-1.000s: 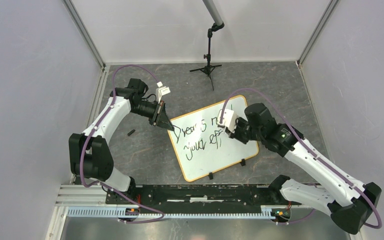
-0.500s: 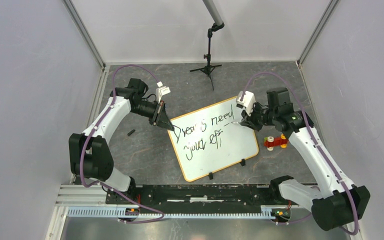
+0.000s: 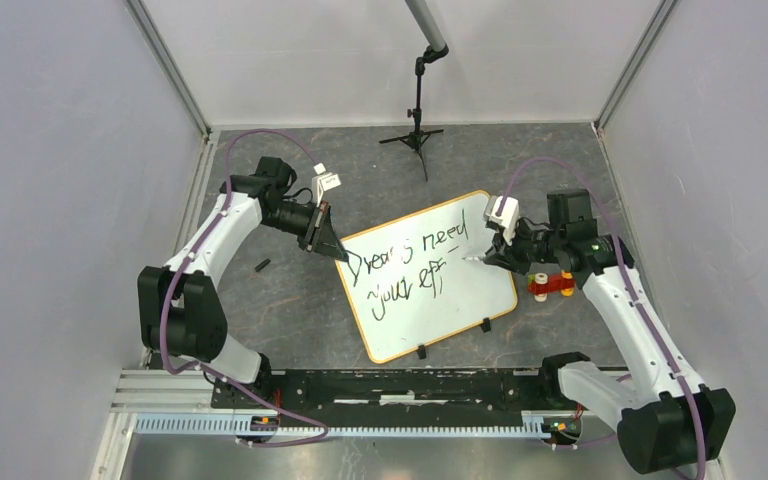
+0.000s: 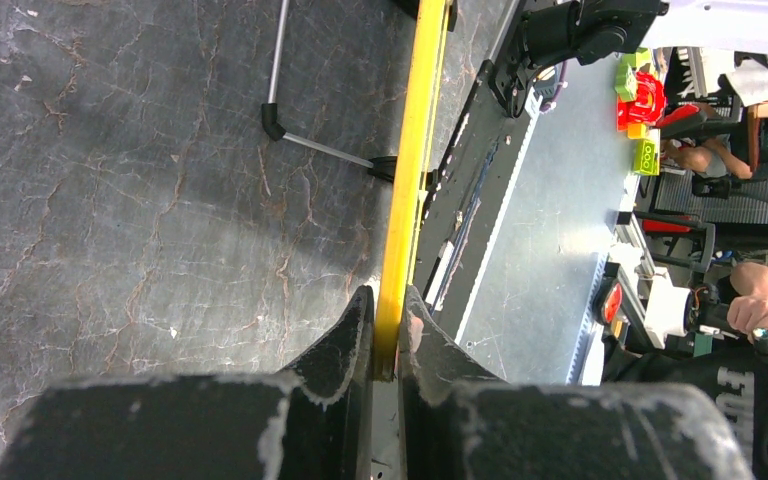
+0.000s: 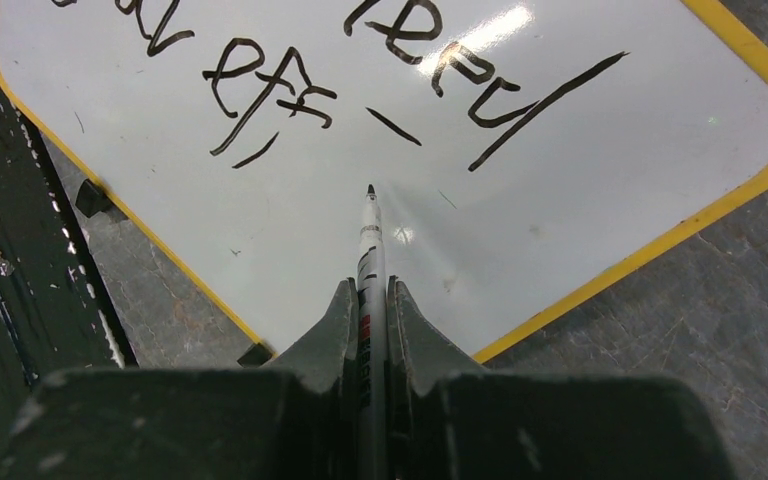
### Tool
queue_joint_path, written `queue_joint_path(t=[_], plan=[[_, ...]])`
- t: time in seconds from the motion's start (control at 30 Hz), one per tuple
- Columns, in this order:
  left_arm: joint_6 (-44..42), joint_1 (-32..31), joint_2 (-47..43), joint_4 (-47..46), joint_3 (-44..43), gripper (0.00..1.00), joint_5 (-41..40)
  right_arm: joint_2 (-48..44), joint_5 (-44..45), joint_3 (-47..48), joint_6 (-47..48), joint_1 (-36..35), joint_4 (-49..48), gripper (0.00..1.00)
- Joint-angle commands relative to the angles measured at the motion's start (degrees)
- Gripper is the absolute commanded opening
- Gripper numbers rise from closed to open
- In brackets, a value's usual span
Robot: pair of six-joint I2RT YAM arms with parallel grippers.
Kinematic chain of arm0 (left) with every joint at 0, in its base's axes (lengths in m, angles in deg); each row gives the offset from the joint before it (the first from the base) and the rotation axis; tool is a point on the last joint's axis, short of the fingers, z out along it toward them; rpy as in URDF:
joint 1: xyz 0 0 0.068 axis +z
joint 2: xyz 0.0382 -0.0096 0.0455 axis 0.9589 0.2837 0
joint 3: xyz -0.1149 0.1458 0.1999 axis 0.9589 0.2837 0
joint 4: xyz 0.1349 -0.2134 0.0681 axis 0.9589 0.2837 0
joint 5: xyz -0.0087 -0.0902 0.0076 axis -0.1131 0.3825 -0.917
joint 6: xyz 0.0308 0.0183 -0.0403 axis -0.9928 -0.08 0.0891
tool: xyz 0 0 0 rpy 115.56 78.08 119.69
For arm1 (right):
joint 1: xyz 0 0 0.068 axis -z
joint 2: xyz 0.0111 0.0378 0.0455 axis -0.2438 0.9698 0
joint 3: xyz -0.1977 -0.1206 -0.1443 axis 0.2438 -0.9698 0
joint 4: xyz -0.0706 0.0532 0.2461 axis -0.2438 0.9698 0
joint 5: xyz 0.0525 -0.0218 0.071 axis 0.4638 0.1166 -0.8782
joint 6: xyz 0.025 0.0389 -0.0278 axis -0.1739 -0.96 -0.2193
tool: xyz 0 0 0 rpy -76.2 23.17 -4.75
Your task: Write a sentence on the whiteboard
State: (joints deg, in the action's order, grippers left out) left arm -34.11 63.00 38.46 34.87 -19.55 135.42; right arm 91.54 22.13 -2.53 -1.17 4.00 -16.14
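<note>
My left fingers point(image 4: 348, 335) are pinching the yellow-orange rim of the large flat white whiteboard point(image 3: 452, 305) propped up at a slant on the dark grey desk point(image 3: 280, 310). My right fingers point(image 5: 332, 335) are pinching a slim white marker point(image 5: 369, 232), its black tip pointing at bare board beside the black handwritten lettering point(image 3: 405, 262).

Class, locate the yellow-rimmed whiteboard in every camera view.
Top external: large flat white yellow-rimmed whiteboard, centre, tilted.
Left wrist: edge-on, rim rising from the left claw's pinch.
Right wrist: fills upper frame beyond the white marker.
Shared landmark: its yellow rim.
</note>
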Motion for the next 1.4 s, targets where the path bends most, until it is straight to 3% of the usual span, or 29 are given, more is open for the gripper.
queue_joint_path(t=[0.0,0.53,0.93,1.37], plan=[[-0.11,-0.9,1.53,-1.78,-1.12,0.02,-5.87,-1.82,-1.26,-1.43,-2.43,-1.35,-5.49,0.0],[-0.09,-0.9,2.16,-1.8,-1.18,0.02,-5.77,-3.5,8.81,-5.61,-6.15,-13.64,-10.04,0.0],[-0.31,-0.92,1.75,-1.81,-0.87,0.02,-5.93,-3.56,13.92,-5.66,-8.02,-13.94,-12.15,0.0],[-0.28,-0.9,1.8,-1.78,-0.78,0.02,-6.17,-1.74,12.84,-5.57,-5.75,-15.46,-9.1,0.0]])
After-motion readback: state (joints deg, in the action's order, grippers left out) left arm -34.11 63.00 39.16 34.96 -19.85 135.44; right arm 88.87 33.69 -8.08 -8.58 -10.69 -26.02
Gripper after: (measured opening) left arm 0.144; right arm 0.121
